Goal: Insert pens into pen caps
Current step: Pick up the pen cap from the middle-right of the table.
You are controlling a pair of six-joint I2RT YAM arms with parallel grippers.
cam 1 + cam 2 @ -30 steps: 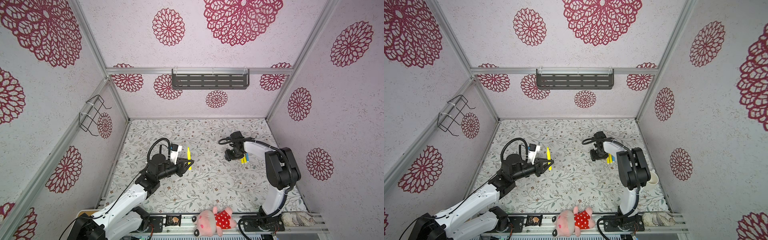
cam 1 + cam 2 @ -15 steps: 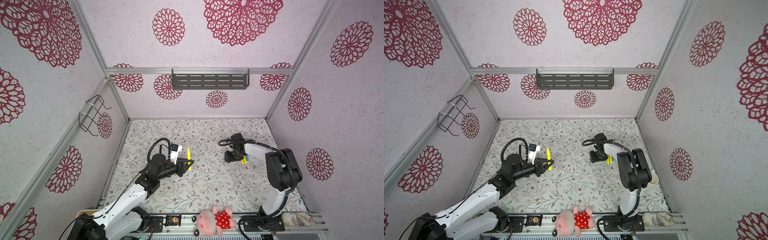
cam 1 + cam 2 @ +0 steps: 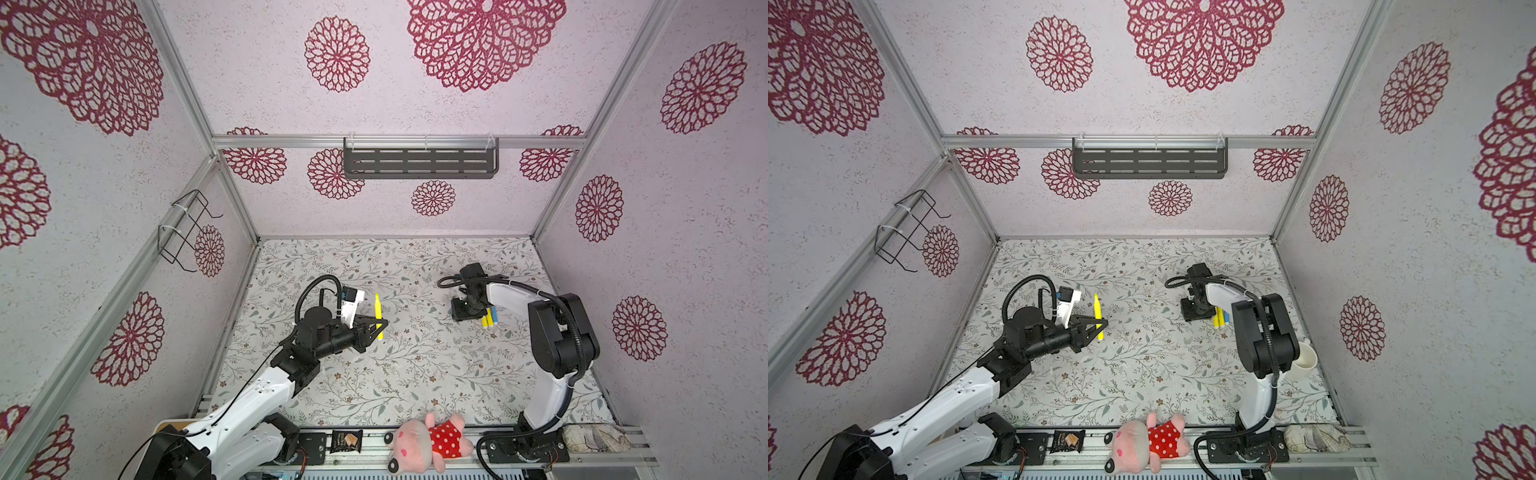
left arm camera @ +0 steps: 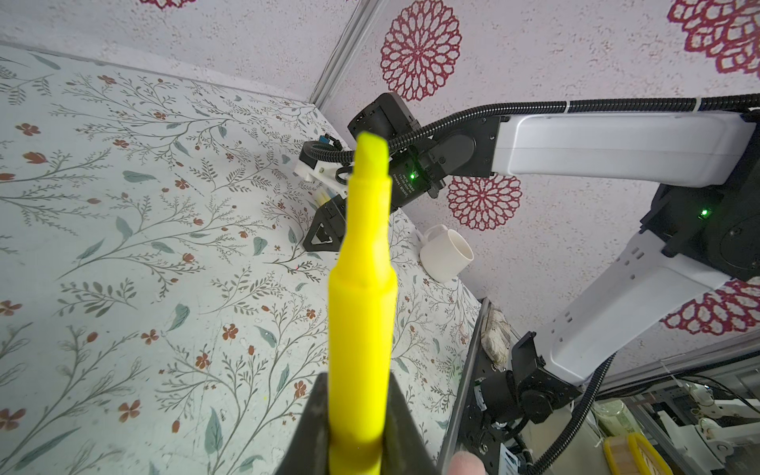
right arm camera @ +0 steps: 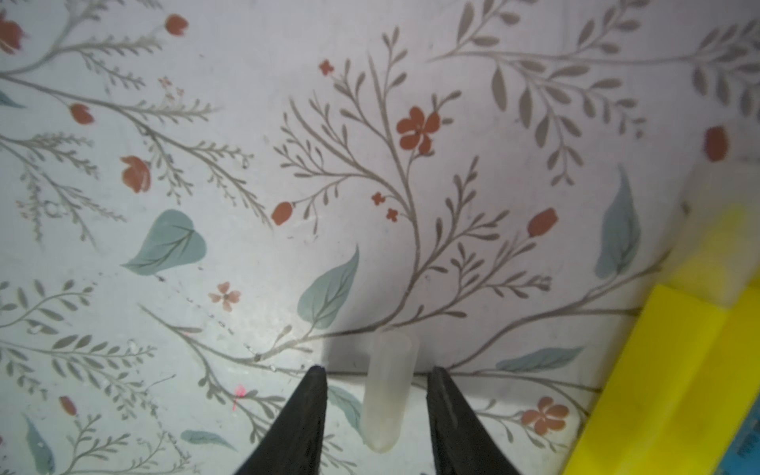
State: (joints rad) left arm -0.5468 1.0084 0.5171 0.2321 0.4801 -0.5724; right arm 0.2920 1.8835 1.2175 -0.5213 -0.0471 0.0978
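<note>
In both top views the left jaws were clamped on a bright yellow slim plastic pen, held above the floral-printed counter. Across from it the right arm bent low, with two more yellow pens and a blue pen lying just beside it.

The left wrist view showed the held pen's tapered tip bare (a white ceramic mug sat near the wall, no part of the job).

In the right wrist view the right jaws stood apart, straddling a small whitish translucent plastic cap lying on the counter and touching neither side. At the edge, one lying yellow pen seemed already capped. Probably one pen was done; gripping this cap and mating it remained, and the blue pen's state could not be told
</note>
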